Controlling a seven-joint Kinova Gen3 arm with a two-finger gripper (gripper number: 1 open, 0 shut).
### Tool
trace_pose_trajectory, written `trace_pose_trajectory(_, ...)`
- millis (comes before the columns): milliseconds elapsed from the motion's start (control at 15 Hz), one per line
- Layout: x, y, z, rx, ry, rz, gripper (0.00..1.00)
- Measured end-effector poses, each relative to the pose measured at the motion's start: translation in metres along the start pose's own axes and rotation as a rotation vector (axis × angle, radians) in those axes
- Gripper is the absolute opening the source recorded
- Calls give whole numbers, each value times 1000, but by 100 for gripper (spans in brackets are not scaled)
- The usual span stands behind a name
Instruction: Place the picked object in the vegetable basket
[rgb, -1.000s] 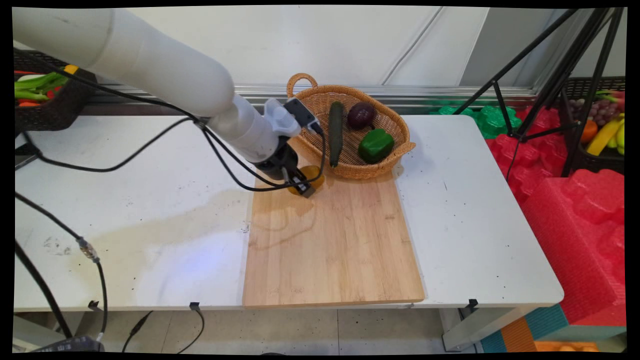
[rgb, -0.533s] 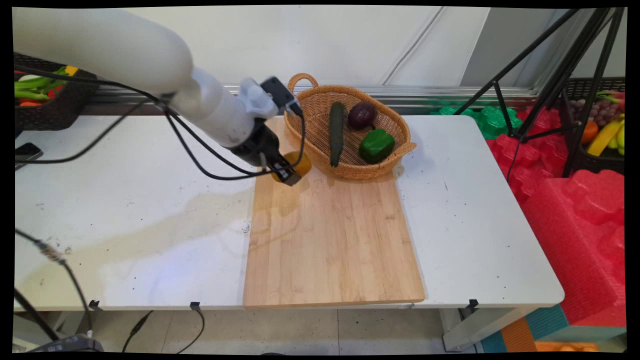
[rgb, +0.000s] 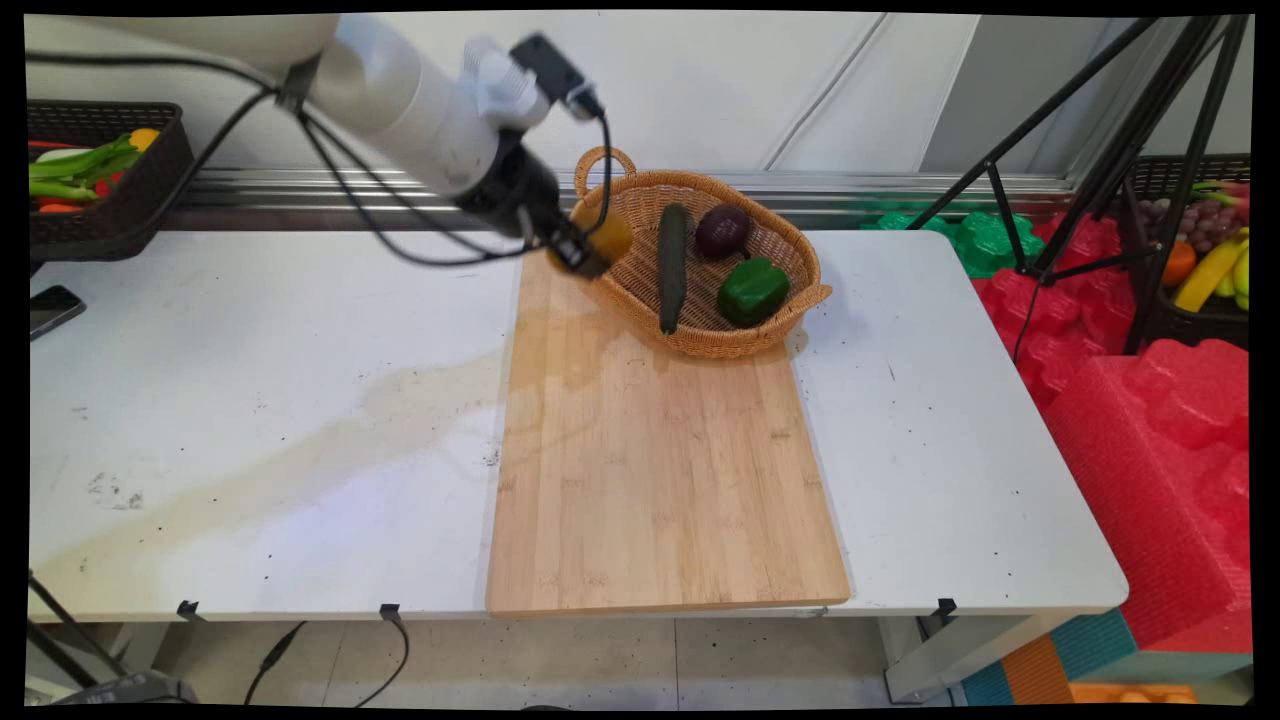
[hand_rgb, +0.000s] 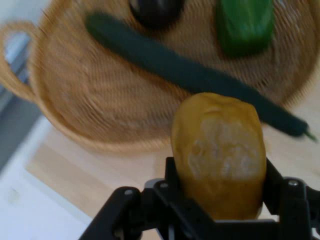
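While raised clear of cutting board (rgb: 660, 470), jaws (hand_rgb: 220, 200) clamp yellow-brown potato (hand_rgb: 219, 152) by its sides, just left of basket (rgb: 790, 250) rim; cucumber (rgb: 671, 265), green pepper (rgb: 752, 290), dark onion (rgb: 722, 230) lie inside.

1. A pale wooden cutting board (rgb: 660, 450) lies on the white surface (rgb: 250, 400).
2. An oval wicker basket (rgb: 790, 262) sits on the board's far end.
3. In it, left to right: long dark-green cucumber (rgb: 671, 265), round purple onion (rgb: 722, 231), green bell pepper (rgb: 752, 291).
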Motion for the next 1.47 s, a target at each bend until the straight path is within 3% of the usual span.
trace_pose_trajectory(400, 52, -28, 14, 83, 44, 38, 0)
trace_pose_trajectory(800, 82, -53, 70, 115, -3, 63, 0)
trace_pose_trajectory(1200, 85, -71, 135, 96, -106, 108, 0)
trace_pose_trajectory(1467, 80, -77, 163, 71, -147, 136, 0)
